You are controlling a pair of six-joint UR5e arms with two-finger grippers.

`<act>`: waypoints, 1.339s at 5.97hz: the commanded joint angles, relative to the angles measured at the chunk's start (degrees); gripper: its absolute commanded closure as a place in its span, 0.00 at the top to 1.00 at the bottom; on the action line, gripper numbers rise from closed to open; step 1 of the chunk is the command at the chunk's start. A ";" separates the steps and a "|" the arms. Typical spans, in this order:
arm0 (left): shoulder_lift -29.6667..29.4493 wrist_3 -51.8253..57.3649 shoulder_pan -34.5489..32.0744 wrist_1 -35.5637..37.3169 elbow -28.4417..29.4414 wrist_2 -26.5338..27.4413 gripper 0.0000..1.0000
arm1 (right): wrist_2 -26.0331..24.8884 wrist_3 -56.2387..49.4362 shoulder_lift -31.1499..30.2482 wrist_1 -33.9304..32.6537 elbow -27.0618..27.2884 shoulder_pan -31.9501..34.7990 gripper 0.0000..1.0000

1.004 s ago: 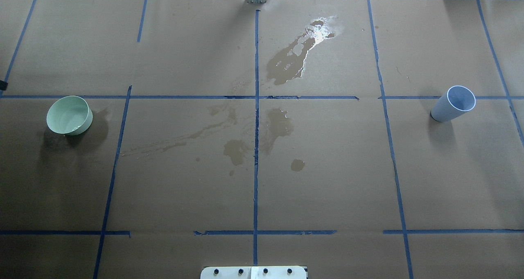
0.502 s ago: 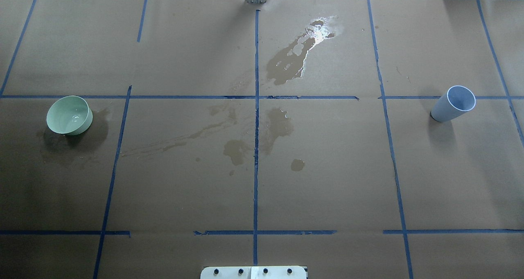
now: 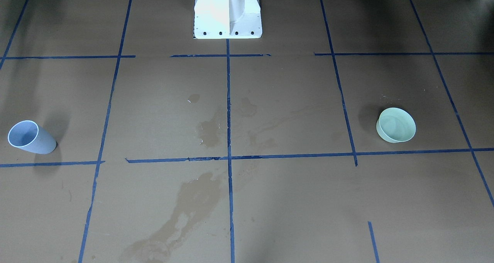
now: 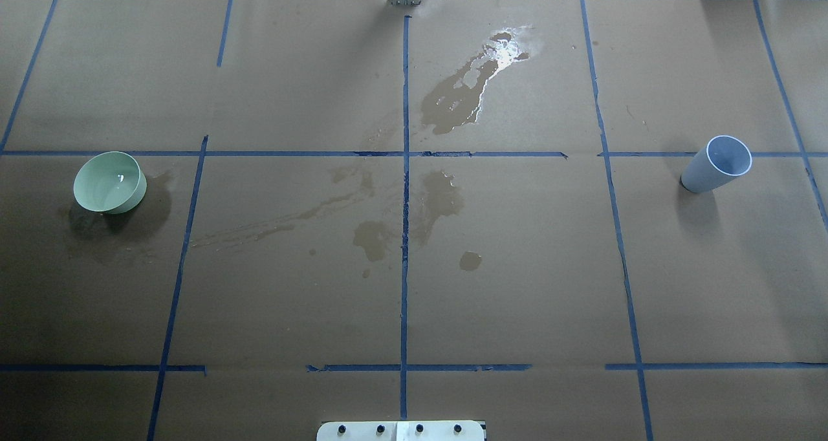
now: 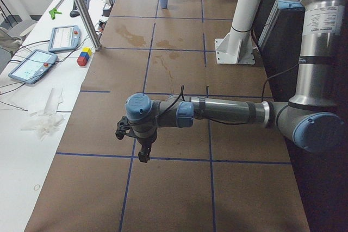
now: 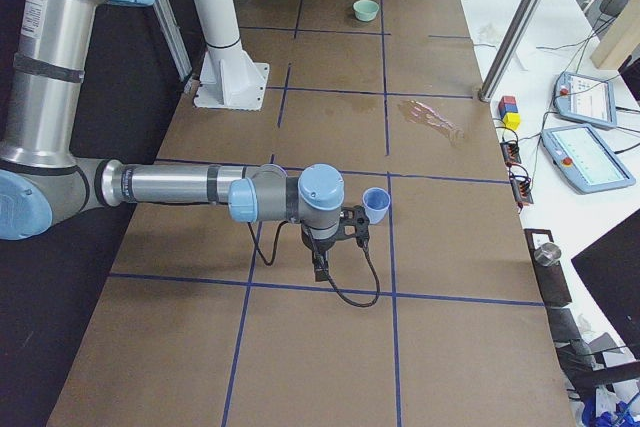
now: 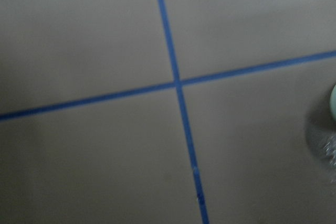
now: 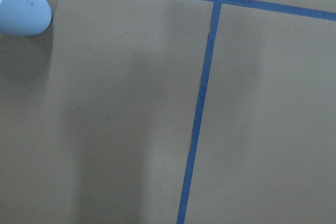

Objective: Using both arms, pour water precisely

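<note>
Two silver-grey tubular robot arms reach out level above the brown paper-covered worktop [image 4: 517, 286] with its blue tape grid. The left arm [image 5: 228, 113] shows only in the left side view, its black fingers [image 5: 143, 156] hanging over a tape line; they are apart. The right arm [image 6: 180, 185] shows only in the right side view; its black fingers [image 6: 320, 269] point down near the blue-grey plastic cup [image 4: 717, 163], not touching it, and they are apart. The cup stands upright and alone on the robot's right. The pale green round bowl [image 4: 108, 182] sits alone on the robot's left, just inside a tape corner. The water [image 4: 120, 179] shows as a faint glint inside the bowl; darker brown wet stains [image 4: 443, 198] spread around the centre line, with a shiny patch [image 4: 504, 50] at the far side. The white bolted pedestal [image 3: 227, 12] stands at the robot's edge.
</note>
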 commanded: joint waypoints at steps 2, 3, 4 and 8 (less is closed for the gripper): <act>0.80 -0.02 -0.04 0.09 -1.70 0.44 1.00 | 0.06 0.53 -0.32 0.00 -0.02 1.58 1.00; 2.02 0.32 0.05 0.09 -1.88 0.36 1.00 | -0.11 0.45 0.02 0.00 -0.80 1.49 1.00; 2.03 0.33 0.22 0.00 -1.79 0.27 1.00 | 0.06 0.53 0.29 0.00 -1.25 1.49 1.00; 2.03 0.33 0.22 0.00 -2.23 0.00 1.00 | 0.15 0.62 0.29 0.00 -1.25 1.49 1.00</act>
